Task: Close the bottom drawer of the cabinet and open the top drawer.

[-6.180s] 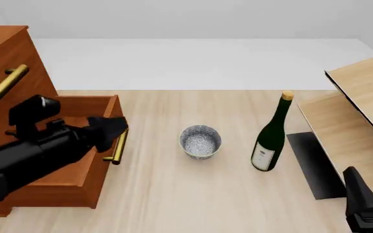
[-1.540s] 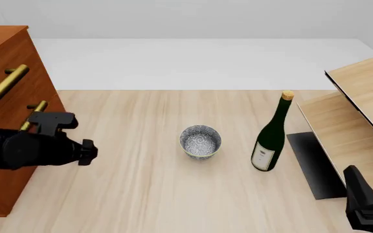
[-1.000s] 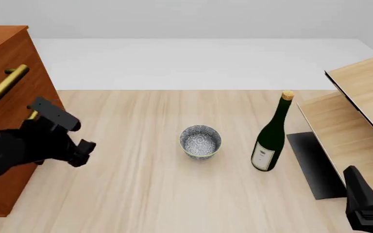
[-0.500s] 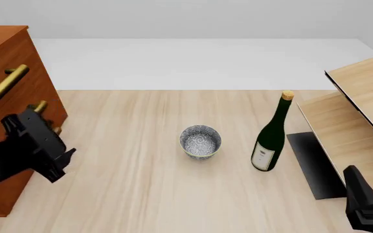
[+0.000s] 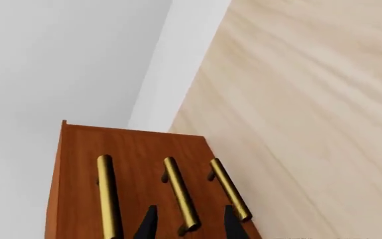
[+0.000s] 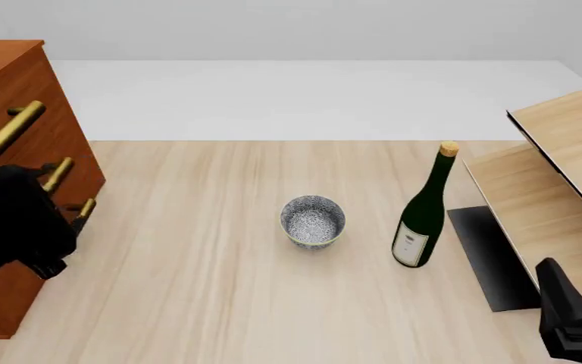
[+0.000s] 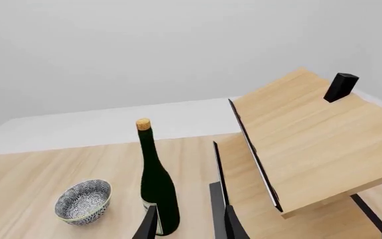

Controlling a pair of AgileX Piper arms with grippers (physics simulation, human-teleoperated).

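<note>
Three brass handles line the cabinet [image 6: 13, 98]; the top drawer [image 5: 85, 199], rigid and probably heavy, should be gripped mid-bar at 12 o'clock by the unclenched, empty left gripper [image 5: 185, 225].

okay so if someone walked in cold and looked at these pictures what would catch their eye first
Probably the reddish-brown cabinet at the table's far left, all three drawers shut, brass handles jutting out, with the left arm's black tool right in front of them. Next, the tall green bottle standing upright at centre-right, a speckled bowl beside it on its left.
</note>
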